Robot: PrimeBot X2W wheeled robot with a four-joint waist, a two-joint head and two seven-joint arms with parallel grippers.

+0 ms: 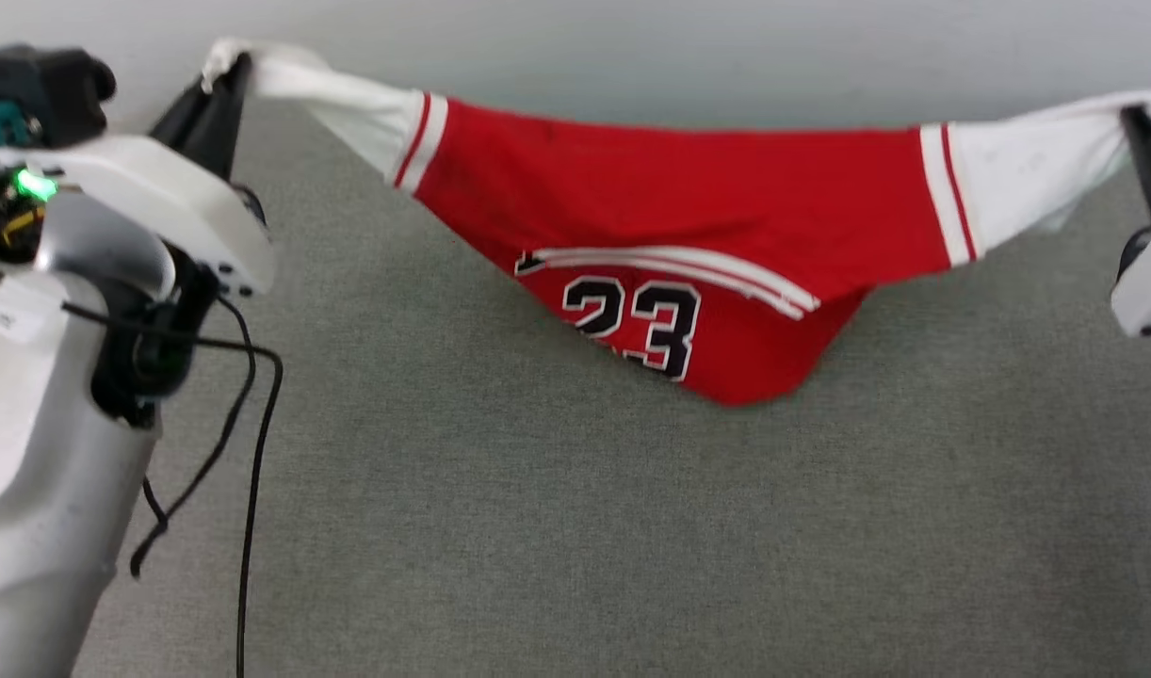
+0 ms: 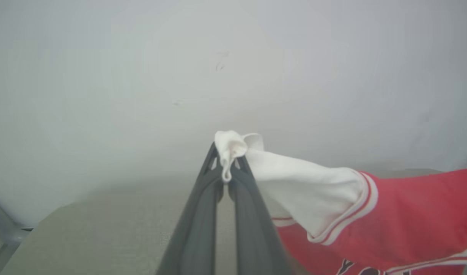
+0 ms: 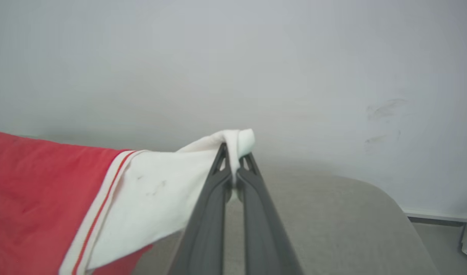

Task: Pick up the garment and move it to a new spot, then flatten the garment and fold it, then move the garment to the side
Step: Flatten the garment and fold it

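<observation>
The garment, a red jersey with white sleeves and a black 23, hangs stretched between my two grippers above the grey table. Its red body sags in the middle, and I cannot tell whether the lowest fold touches the cloth surface. My left gripper is shut on the end of one white sleeve at the far left; the left wrist view shows the garment pinched in the left gripper. My right gripper is shut on the other sleeve at the far right, where the garment bunches in the right gripper.
A pale wall rises right behind the table's far edge. Black cables hang from my left arm over the table's left side. The table's rounded right corner drops to the floor, with a baseboard beyond it.
</observation>
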